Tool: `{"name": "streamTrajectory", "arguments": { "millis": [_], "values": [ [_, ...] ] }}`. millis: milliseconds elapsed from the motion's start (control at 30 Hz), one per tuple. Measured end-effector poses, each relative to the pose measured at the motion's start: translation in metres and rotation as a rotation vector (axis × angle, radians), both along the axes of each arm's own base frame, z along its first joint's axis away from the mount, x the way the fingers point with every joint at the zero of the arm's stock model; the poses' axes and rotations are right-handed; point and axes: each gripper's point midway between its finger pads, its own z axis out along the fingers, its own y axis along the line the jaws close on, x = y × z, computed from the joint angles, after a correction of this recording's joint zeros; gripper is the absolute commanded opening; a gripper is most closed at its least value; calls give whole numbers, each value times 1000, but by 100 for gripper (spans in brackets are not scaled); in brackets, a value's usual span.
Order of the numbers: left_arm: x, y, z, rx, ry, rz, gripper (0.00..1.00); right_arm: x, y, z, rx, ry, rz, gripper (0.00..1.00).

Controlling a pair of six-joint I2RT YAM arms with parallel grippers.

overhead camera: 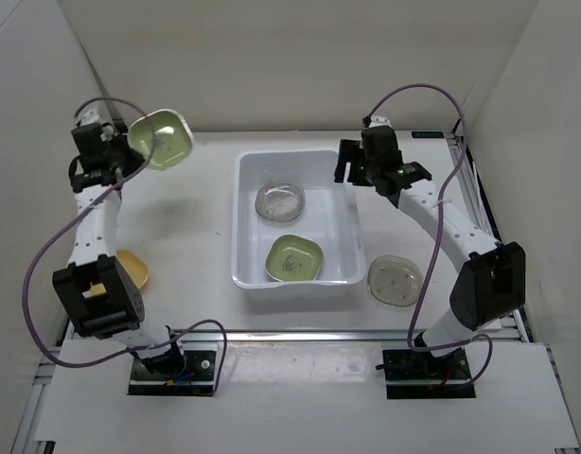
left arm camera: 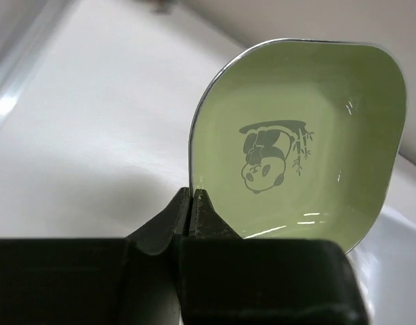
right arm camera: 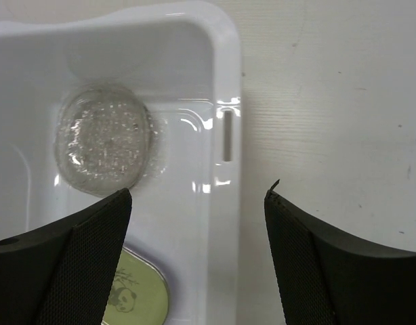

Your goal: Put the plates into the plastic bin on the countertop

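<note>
L gripper (left arm camera: 193,198) on plate (left arm camera: 316,115) rim — R gripper (right arm camera: 201,189) wide over bin (right arm camera: 225,74) edge

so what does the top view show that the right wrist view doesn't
Only the top view: the left gripper pinching a raised light-green plate, a speckled plate on the countertop beside the plastic bin, and a yellow-orange plate. Only the right wrist: the panda print on the bin's green plate. Both: the bin holding a clear plate and that green plate, with the right gripper open.
</note>
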Motion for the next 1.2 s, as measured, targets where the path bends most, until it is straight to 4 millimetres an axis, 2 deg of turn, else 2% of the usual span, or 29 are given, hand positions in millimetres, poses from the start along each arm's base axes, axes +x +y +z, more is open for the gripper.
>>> {"name": "streamTrajectory", "arguments": {
  "millis": [67, 100, 167, 267, 333, 400, 467, 633, 767, 933, 1100, 1200],
  "values": [
    [7, -60, 33, 25, -79, -165, 10, 1, -15, -4, -3, 9, -31, 83],
    [6, -82, 41, 32, -97, -226, 10, 2, -22, -5, -5, 14, -44, 83],
    [0, -148, 49, 48, -110, -402, 10, 0, -37, -9, -5, 24, -71, 83],
    [-27, -246, 39, 67, -69, -675, 10, -7, -56, -15, 4, 41, -100, 83],
    [-54, -298, 25, 76, -16, -833, 10, -12, -67, -16, 10, 47, -119, 83],
    [-83, -333, 12, 84, 46, -957, 10, -17, -77, -17, 12, 50, -136, 83],
    [-105, -349, 1, 99, 100, -1030, 10, -23, -85, -18, 13, 50, -151, 83],
    [-146, -373, -28, 184, 224, -1145, 10, -34, -104, -23, 6, 60, -185, 83],
    [-176, -382, -68, 297, 391, -1199, 10, -42, -118, -28, 1, 69, -211, 83],
    [-184, -367, -106, 411, 537, -1153, 10, -53, -129, -40, -13, 100, -224, 84],
    [-187, -349, -123, 463, 603, -1095, 10, -61, -131, -48, -23, 117, -217, 84],
    [-188, -345, -130, 472, 627, -1076, 24, -65, -133, -50, -25, 123, -218, 85]
  ]
}}
